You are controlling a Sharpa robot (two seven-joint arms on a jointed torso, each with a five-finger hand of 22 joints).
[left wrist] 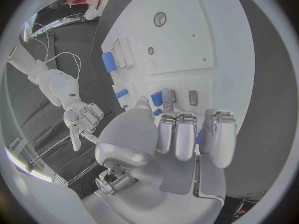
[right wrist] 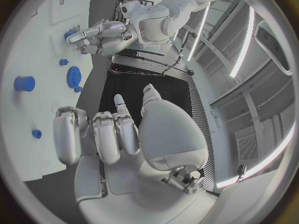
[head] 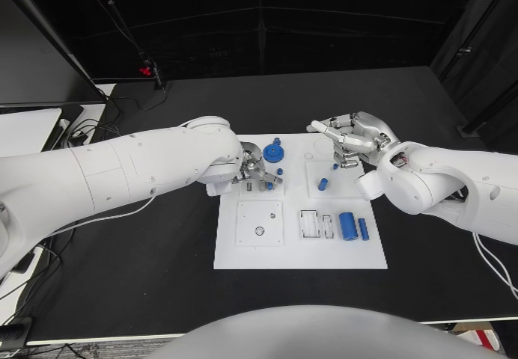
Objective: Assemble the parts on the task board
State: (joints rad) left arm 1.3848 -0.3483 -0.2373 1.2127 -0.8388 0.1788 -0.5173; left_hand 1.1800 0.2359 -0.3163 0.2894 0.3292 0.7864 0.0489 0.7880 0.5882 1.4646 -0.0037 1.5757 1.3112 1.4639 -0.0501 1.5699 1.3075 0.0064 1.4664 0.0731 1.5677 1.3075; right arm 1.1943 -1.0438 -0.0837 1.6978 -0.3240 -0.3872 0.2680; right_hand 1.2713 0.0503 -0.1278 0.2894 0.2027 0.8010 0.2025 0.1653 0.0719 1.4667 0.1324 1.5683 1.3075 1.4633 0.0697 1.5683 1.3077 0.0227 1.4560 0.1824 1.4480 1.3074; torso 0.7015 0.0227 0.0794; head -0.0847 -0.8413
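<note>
Firstly, we record the left hand [head: 254, 173] at the far left part of the task board [head: 243, 258], fingers curled downward close together over small parts; we cannot tell from the head view whether anything is pinched. Its wrist view shows the fingers [left wrist: 176, 136] side by side above a small blue piece [left wrist: 156, 98] and a grey piece [left wrist: 167, 96], apparently without a grip. Just beside this hand, at the far edge, stands a blue gear [head: 274, 153]. Toward the middle of the far half we note an upright blue peg [head: 322, 183]. Near the board's right edge lie a large blue cylinder [head: 347, 225] and a slimmer blue bar [head: 364, 229], beside two white slotted pieces [head: 317, 224]. A square inset plate [head: 259, 223] sits on the left half. The right hand [head: 351, 138] hangs over the far right corner, fingers curled loosely, holding nothing visible.
</note>
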